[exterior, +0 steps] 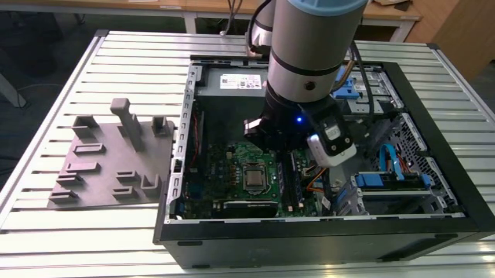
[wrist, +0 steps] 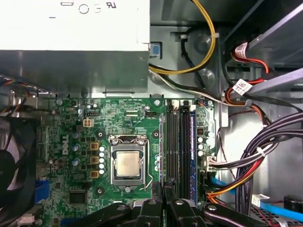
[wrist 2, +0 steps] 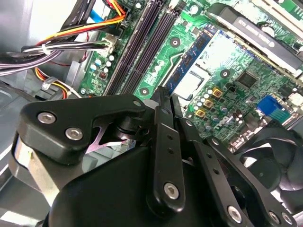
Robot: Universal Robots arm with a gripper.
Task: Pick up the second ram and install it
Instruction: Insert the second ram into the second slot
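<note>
My jaws are pinched shut on the second ram (wrist 2: 191, 59), I think, though it's half hidden from here. I'm holding it on edge, lengthwise over the black slots (wrist: 176, 142), so its edge lines up with one.

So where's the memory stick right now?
In the second wrist view, the second ram sits pinched in the gripper, over the green motherboard, between the black slots and the processor.
</note>
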